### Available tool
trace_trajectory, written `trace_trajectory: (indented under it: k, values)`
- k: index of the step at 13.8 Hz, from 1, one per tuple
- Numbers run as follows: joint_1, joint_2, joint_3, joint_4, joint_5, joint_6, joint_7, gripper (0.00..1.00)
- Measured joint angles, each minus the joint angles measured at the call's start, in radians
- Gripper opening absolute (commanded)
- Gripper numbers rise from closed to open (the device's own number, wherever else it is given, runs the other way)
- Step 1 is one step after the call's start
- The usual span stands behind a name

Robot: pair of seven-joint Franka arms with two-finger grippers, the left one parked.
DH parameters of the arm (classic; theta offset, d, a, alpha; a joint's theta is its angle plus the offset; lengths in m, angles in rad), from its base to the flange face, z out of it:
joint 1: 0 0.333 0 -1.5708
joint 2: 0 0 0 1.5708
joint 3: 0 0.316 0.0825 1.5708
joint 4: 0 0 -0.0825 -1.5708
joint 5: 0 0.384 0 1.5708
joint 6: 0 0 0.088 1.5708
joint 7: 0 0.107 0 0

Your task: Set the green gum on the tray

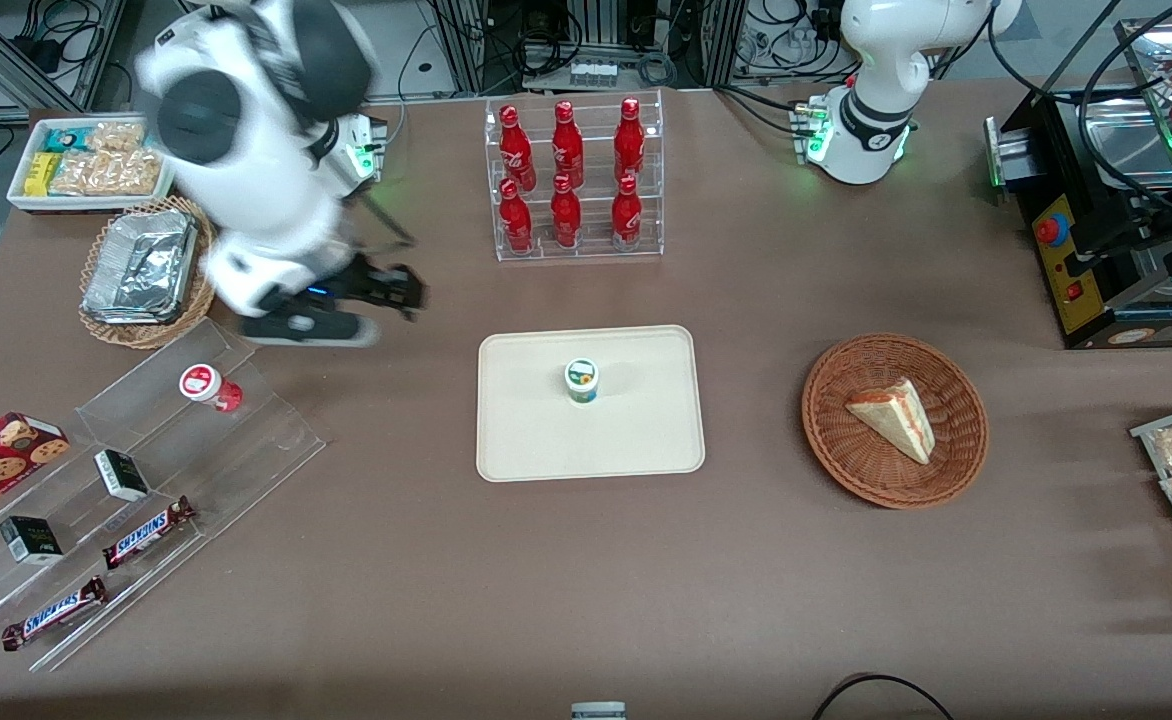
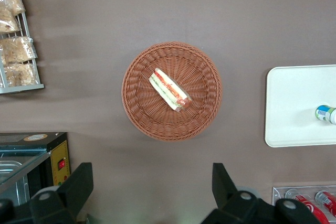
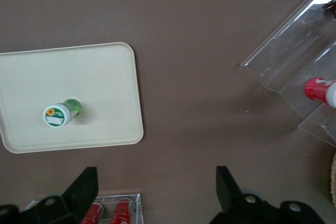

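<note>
The green gum (image 1: 582, 380), a small green canister with a white lid, stands upright near the middle of the cream tray (image 1: 526, 440). It also shows in the right wrist view (image 3: 59, 114) on the tray (image 3: 105, 77), and at the edge of the left wrist view (image 2: 326, 114). My right gripper (image 1: 391, 290) is open and empty, high above the bare table, between the tray and the clear stepped shelf, well apart from the gum. Its fingers (image 3: 84, 186) stand wide apart.
A red-lidded canister (image 1: 208, 386) sits on the clear stepped shelf (image 1: 136, 470) with Snickers bars and small boxes. A rack of red bottles (image 1: 574, 180) stands farther from the front camera than the tray. A wicker basket with a sandwich (image 1: 894, 420) lies toward the parked arm's end.
</note>
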Motion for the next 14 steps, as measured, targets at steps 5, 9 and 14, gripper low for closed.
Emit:
trace_trajectory:
  k: [5,9,14]
  values:
    - [-0.134,-0.091,0.000,-0.010,0.001,-0.082,-0.186,1.00]
    - [-0.224,-0.093,0.000,0.000,0.001,-0.083,-0.211,1.00]
    - [-0.331,-0.093,0.001,0.021,0.000,-0.083,-0.290,1.00]
